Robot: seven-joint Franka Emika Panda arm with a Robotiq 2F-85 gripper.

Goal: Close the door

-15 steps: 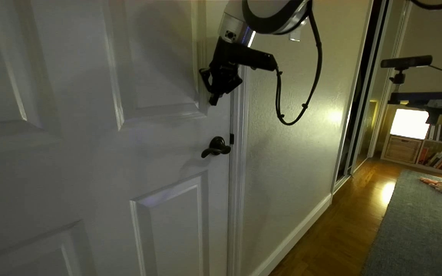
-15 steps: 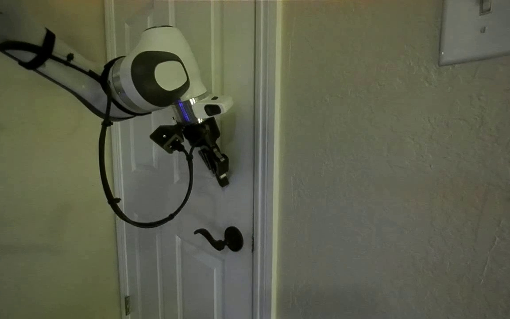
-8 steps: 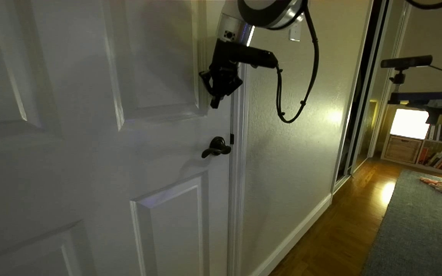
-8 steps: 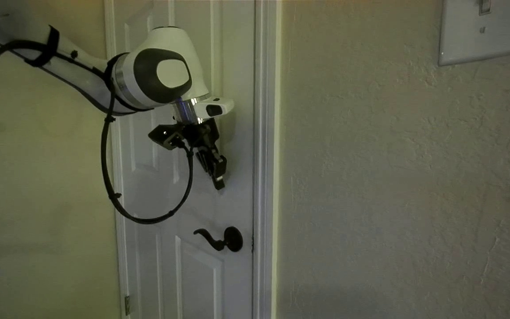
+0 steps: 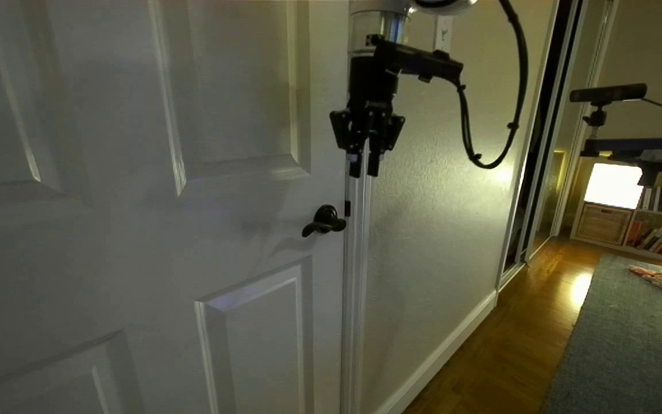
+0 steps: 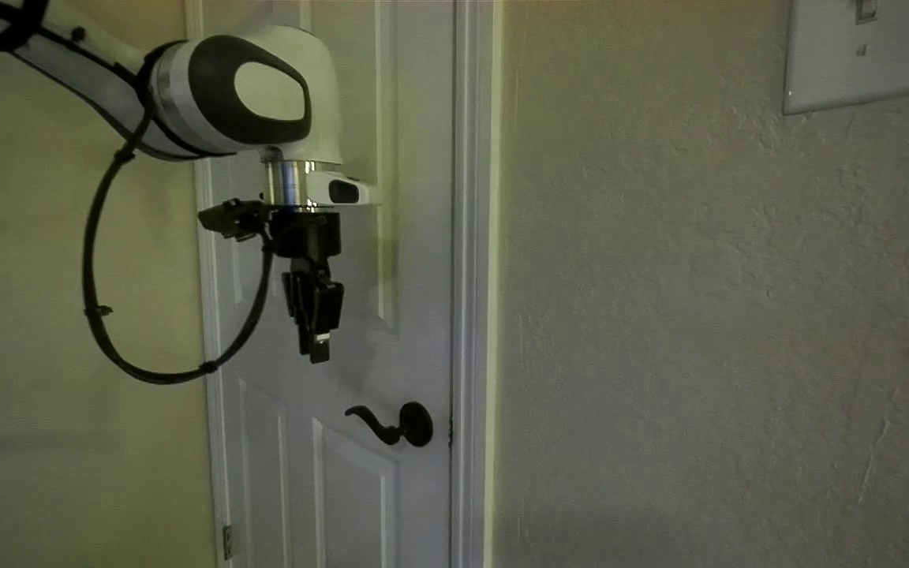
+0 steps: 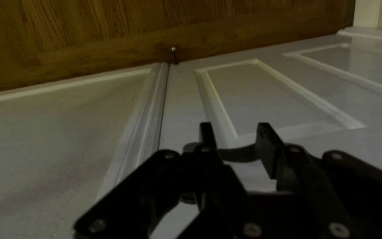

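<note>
The white panelled door (image 5: 250,230) stands in its frame in both exterior views (image 6: 415,355), its edge flush with the jamb. In the wrist view the door (image 7: 270,96) shows only a thin dark line beside the frame. The black lever handle (image 5: 325,219) is on the door near that edge; it also shows in an exterior view (image 6: 395,426). My gripper (image 5: 364,167) points straight down, above the handle's height and apart from the door (image 6: 316,351). In the wrist view the gripper (image 7: 235,132) has its fingers a short gap apart with nothing held; the handle (image 7: 239,155) shows below, partly hidden.
The white door frame (image 5: 357,276) and a textured wall (image 5: 423,259) adjoin the door. A light switch plate (image 6: 869,59) is on the wall. A camera on a mount (image 5: 609,93) and a bookshelf (image 5: 632,213) stand farther off. A cable loop (image 6: 162,379) hangs from the arm.
My gripper has swung from tilted towards the door to upright, moved back from it and a little lower. Its fingers looked together before and now show a gap. The door has not moved.
</note>
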